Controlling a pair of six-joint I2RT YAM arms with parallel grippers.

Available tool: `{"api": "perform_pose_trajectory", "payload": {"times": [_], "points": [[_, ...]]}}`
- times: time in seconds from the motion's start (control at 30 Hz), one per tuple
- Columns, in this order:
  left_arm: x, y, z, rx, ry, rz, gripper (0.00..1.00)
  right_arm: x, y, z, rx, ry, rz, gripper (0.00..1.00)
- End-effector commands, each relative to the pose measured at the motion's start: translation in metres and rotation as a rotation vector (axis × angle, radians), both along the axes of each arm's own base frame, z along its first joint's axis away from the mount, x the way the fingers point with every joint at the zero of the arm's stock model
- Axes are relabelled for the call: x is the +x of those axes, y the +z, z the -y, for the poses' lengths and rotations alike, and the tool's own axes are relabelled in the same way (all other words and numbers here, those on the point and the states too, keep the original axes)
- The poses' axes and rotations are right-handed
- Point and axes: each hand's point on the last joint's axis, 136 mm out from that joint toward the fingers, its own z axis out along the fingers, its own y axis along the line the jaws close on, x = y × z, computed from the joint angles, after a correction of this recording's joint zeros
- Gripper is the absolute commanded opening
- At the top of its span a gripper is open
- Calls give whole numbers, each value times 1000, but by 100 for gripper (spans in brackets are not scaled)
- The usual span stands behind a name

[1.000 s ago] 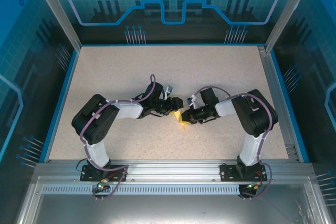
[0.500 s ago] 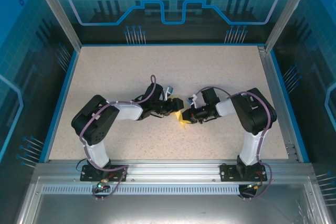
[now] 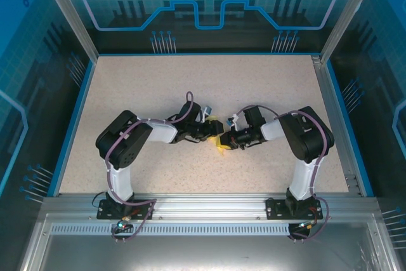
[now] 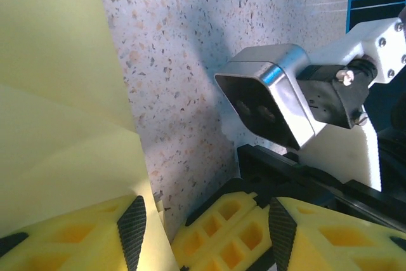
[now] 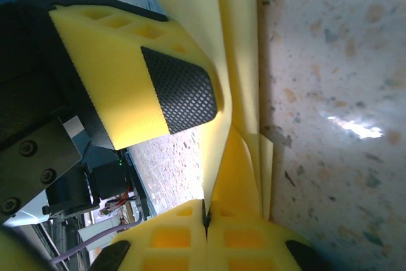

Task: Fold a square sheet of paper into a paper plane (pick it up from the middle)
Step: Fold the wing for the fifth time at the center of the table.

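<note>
Left arm [image 3: 124, 144] and right arm [image 3: 307, 134]: black joints, white links, purple cables [image 3: 188, 101] looped alongside. Fingers [image 5: 108, 49] yellow honeycombed plastic, black knurled pads [image 5: 184, 90]. Silver screws [image 4: 346, 75] on white bracket [image 4: 368, 39].

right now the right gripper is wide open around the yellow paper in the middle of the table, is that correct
Not quite. The right gripper is shut, not wide open: the right wrist view shows its fingertips pressed together on the yellow paper. The rest holds: the paper is in the middle of the table.
</note>
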Motion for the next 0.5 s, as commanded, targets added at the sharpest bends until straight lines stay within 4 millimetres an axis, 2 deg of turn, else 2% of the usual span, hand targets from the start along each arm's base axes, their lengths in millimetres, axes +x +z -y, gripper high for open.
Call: {"api": "perform_pose_trajectory", "payload": {"times": [0.0,0.13,0.33,0.47], "points": [[-8,-21,-6,61,-13,-41,57,-1,-15,11,-95,-36,-22,7],[-11,-27,-7,68,-16,-48,57,-4,-12,9,-137,-7,8,9],[-11,-27,-7,73,-24,-50,57,-6,-5,12,-231,10,73,17],[-11,-26,-6,69,-29,-51,57,-8,2,11,-272,37,113,18]]}}
